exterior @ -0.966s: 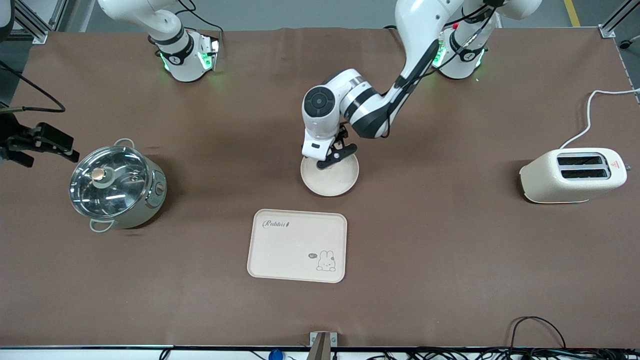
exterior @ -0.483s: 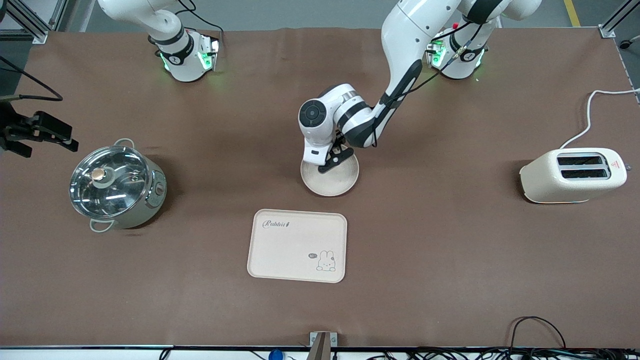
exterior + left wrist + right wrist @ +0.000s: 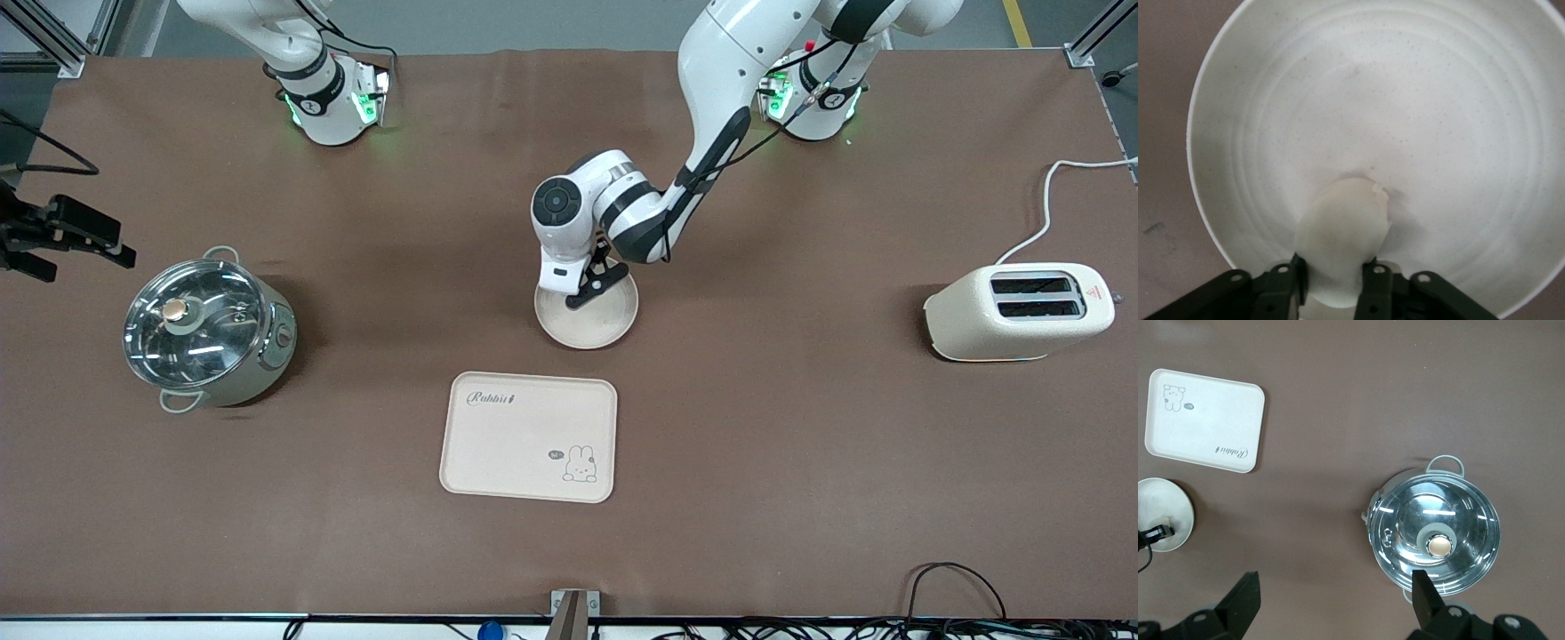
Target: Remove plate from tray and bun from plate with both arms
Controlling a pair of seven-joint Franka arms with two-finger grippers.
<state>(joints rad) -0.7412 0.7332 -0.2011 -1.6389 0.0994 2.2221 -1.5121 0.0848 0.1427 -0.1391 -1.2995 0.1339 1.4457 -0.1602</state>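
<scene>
The left end effector [image 3: 1333, 283] is low over the plate [image 3: 597, 323] and pinches the bun [image 3: 1341, 243] between its fingers. The plate sits mid-counter, farther from the front camera than the bare rabbit tray [image 3: 528, 436]. The right end effector [image 3: 1335, 603] hangs spread wide and holding nothing, high above the lidded pot [image 3: 206, 327].

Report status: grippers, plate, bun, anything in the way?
Left gripper shut on bun, down in the plate. Right gripper open above the lidded pot, waiting. Tray empty, nearer the camera than the plate.
</scene>
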